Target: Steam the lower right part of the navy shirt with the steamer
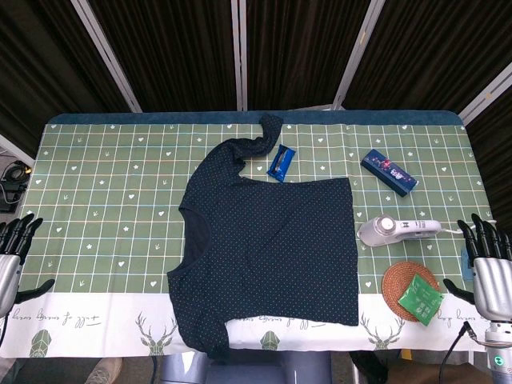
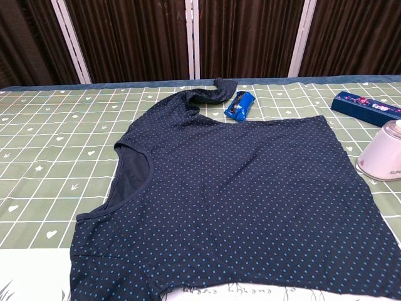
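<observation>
The navy shirt [image 1: 272,248] lies spread flat across the middle of the desk [image 1: 104,192], collar toward the left edge, hem toward the right, one sleeve hanging over the near edge. The white steamer [image 1: 396,230] rests on its side just off the shirt's hem, near the right edge. In front of it, a round woven coaster [image 1: 398,282] carries a green packet [image 1: 421,298]. A blue box [image 1: 389,171] sits toward the far right; a small blue wrapper [image 1: 281,162] touches the far sleeve. Left robot hand [image 1: 12,256] hangs released at the left edge, fingers apart, holding nothing. Right robot hand [image 1: 490,268] is likewise released at the right edge, close to the steamer's handle but apart from it.
</observation>
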